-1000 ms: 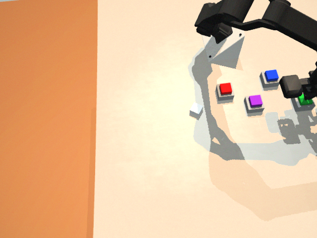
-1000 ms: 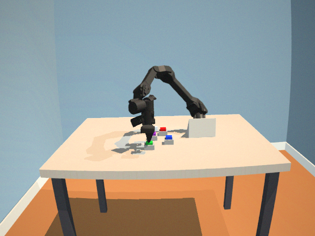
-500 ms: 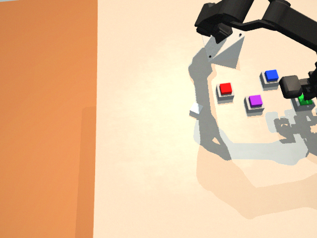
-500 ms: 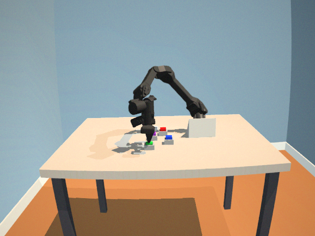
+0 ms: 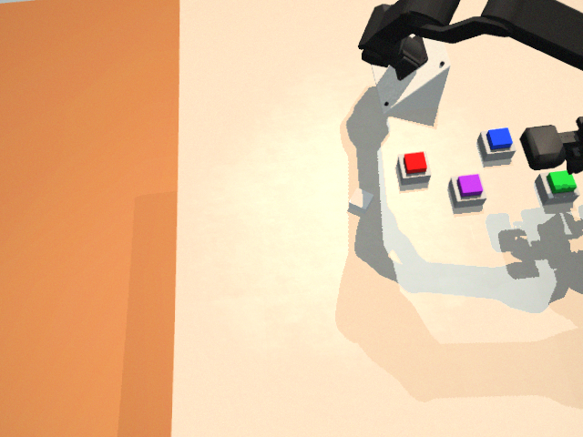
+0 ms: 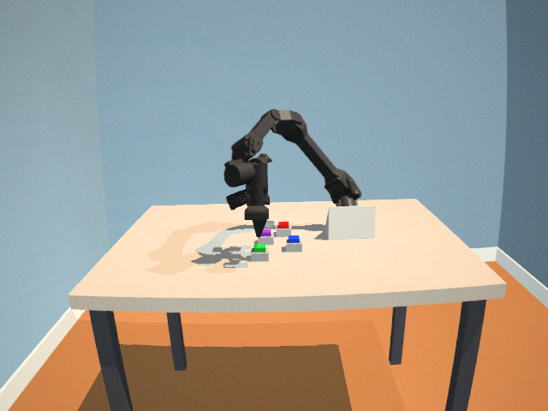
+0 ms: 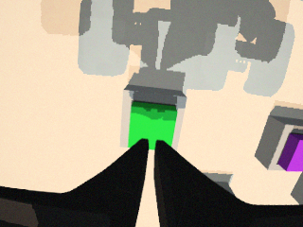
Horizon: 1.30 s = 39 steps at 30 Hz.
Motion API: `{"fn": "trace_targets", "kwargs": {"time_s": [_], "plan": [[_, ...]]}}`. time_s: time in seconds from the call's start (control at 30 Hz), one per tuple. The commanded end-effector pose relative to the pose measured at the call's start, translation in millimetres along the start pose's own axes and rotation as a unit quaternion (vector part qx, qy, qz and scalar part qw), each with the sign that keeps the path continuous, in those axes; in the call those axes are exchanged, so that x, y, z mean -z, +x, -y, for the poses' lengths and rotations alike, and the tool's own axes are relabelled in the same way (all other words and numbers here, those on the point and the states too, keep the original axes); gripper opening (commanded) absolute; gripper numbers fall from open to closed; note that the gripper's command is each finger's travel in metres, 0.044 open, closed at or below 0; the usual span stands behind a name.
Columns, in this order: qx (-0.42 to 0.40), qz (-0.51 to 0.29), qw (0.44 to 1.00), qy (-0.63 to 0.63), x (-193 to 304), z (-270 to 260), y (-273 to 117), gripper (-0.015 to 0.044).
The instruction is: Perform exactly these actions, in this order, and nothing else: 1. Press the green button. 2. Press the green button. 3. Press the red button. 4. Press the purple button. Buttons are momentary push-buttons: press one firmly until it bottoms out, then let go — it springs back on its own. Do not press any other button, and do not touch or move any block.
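Observation:
The green button (image 5: 561, 181) (image 6: 259, 247) (image 7: 152, 122) stands on its grey base with its cap raised. My gripper (image 6: 259, 235) (image 7: 151, 147) is shut and empty, its tips close together a little above the green cap, over its near edge in the wrist view. The purple button (image 5: 469, 185) (image 6: 265, 232) (image 7: 295, 153) is cut off at the right edge of the wrist view. The red button (image 5: 414, 162) (image 6: 282, 224) stands beyond it, with its cap up; its cap is not visible in the wrist view.
The blue button (image 5: 499, 137) (image 6: 293, 239) stands near the green one. A small pale block (image 5: 362, 199) (image 6: 269, 223) lies past the red button. A white wedge-shaped panel (image 5: 421, 96) (image 6: 351, 223) stands by the arm's base. Arm shadows fall on the table.

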<state>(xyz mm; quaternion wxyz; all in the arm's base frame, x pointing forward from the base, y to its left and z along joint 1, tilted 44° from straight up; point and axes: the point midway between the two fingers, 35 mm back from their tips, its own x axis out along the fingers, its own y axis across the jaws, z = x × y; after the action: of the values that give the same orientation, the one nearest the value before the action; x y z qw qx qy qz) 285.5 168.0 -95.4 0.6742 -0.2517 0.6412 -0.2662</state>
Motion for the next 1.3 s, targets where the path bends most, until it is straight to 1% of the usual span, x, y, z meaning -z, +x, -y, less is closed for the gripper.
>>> {"fn": "trace_targets", "kwargs": {"time_s": [0.0, 0.63, 1.27], "plan": [[0.002, -0.005, 1.000, 0.002, 0.7, 0.7, 4.6, 0.0020], [0.003, -0.005, 1.000, 0.002, 1.1, 1.3, 35.0, 0.0020], [0.003, -0.005, 1.000, 0.002, 1.1, 1.3, 35.3, 0.0020]]}}
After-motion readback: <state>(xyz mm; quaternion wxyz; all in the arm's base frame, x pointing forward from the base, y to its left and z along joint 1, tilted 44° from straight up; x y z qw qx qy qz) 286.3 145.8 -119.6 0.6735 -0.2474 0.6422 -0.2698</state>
